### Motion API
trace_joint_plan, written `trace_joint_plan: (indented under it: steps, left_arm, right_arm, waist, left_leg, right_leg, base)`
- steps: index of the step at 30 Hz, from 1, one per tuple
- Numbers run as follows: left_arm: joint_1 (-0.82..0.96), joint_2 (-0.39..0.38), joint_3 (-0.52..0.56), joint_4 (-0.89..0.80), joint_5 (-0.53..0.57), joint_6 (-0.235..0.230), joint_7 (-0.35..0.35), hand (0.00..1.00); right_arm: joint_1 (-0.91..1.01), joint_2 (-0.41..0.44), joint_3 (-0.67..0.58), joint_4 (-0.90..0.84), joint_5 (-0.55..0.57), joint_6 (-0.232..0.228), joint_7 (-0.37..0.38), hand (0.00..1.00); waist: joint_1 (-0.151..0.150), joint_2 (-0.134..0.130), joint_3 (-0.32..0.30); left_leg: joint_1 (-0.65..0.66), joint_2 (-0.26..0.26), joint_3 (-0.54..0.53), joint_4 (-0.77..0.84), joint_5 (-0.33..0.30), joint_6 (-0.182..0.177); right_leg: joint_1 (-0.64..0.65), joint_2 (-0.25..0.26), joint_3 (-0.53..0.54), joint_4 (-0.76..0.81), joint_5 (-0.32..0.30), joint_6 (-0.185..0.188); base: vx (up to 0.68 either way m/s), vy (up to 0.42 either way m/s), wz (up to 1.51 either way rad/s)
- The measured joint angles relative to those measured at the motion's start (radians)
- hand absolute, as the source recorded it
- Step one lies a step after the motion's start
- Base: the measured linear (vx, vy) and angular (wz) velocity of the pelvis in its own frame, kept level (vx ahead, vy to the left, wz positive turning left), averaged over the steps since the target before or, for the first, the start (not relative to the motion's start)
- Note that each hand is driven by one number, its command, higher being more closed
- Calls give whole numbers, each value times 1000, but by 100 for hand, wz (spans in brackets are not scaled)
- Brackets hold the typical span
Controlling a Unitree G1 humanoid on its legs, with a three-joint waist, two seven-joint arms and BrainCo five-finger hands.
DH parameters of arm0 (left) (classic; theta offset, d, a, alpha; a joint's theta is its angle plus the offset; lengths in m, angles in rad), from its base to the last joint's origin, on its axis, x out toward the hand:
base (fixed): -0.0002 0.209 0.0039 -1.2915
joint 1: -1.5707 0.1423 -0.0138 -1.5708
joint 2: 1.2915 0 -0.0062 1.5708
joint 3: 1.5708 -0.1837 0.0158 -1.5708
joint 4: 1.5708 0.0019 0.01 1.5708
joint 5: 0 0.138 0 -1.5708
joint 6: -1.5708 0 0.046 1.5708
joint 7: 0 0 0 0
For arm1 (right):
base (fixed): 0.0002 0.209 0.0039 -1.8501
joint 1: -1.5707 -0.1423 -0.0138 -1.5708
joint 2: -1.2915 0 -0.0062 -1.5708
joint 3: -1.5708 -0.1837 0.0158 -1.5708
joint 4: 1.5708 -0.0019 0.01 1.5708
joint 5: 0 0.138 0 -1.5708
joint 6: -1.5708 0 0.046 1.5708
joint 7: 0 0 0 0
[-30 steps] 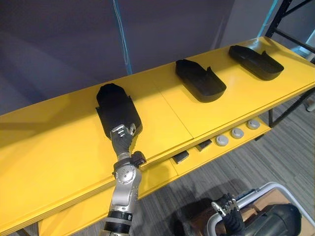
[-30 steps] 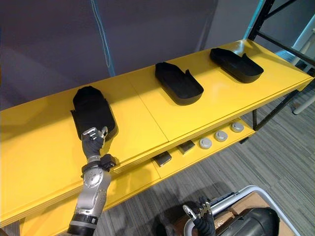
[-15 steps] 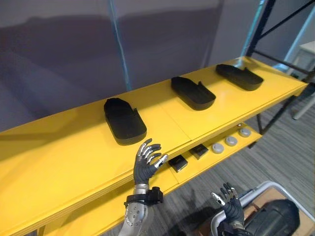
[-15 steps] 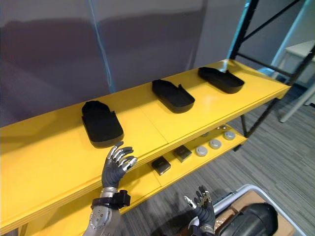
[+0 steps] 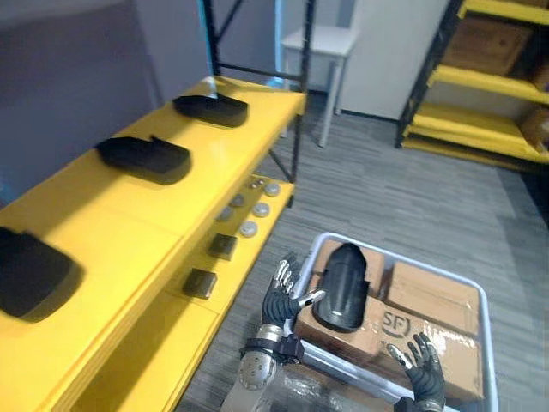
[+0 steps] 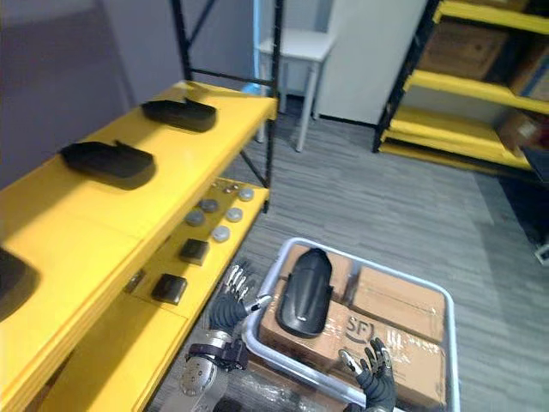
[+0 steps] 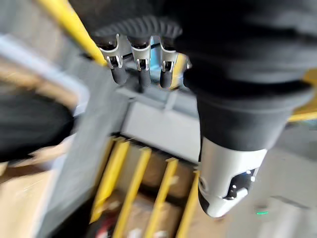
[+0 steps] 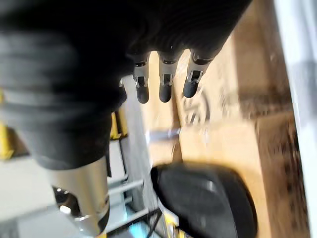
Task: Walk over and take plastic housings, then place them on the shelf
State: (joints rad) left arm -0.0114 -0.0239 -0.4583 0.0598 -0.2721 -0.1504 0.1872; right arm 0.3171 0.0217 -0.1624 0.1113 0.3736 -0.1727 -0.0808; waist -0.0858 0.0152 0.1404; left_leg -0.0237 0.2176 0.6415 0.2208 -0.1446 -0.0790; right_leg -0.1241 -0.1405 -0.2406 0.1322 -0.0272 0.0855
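Observation:
Three black plastic housings lie on the yellow shelf (image 5: 129, 223): one nearest (image 5: 30, 275), one in the middle (image 5: 141, 156) and one at the far end (image 5: 210, 107). A fourth black housing (image 5: 339, 287) rests on cardboard boxes (image 5: 429, 300) in a white-rimmed cart (image 6: 292, 243). My left hand (image 5: 279, 300) is open, fingers spread, just beside the cart's near-left rim and apart from that housing. My right hand (image 5: 422, 369) hangs open and empty over the boxes at the cart's near side. The right wrist view shows the cart's housing (image 8: 203, 198) past straight fingers (image 8: 166, 84).
Grey discs (image 5: 249, 210) and small black blocks (image 5: 199, 281) sit on the lower yellow shelf. A white table (image 5: 330, 43) stands beyond the shelf's end. A second yellow rack (image 5: 480, 77) with boxes lines the far right. Grey carpet lies between.
The camera has swung right, bringing the cart into view. My left hand has opened, let go of the nearest housing on the shelf and drawn back to the cart's rim.

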Motion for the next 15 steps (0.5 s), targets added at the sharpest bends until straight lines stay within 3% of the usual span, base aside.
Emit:
trace_joint_plan:
  steps: [3,6,9,11,13,15]
  left_arm:
    - [8,-3,59,5,0,6,-20,0]
    - [17,-18,181,47,4,6,-11,0]
    - [19,-18,272,125,60,12,25,0]
    - [33,5,300,135,134,17,57,0]
    - [48,20,314,138,206,18,74,0]
    - [55,37,316,166,296,22,101,0]
  right_arm:
    - [-19,-7,8,0,7,0,6,0]
    - [-54,-26,7,0,4,0,2,0]
    - [-110,-51,5,16,-48,1,-36,0]
    - [-178,-57,3,66,-114,8,-89,0]
    - [-236,-55,-2,92,-175,11,-122,0]
    - [-339,-57,-28,127,-247,17,-175,0]
  waist:
    - [1,9,0]
    - [4,30,30]
    - [3,55,49]
    - [17,56,56]
    - [19,56,57]
    - [43,56,71]
  left_leg:
    - [-4,47,-55,-15,20,-20]
    - [-36,80,-153,97,20,-19]
    - [-108,69,-304,208,31,-4]
    - [-116,31,-389,157,47,10]
    - [-109,20,-404,92,57,-6]
    - [-105,8,-404,4,77,-28]
  right_leg:
    - [36,66,-18,-79,31,-26]
    - [68,80,-25,-81,25,-34]
    - [83,65,-44,-82,23,-37]
    - [79,54,-55,-93,28,-41]
    - [67,54,-73,-112,43,-45]
    - [38,56,-75,-128,69,-52]
  base:
    - [-2,-226,-5]
    - [-8,-157,9]
    - [-56,-17,23]
    - [-86,46,33]
    - [-45,37,23]
    - [-49,54,9]
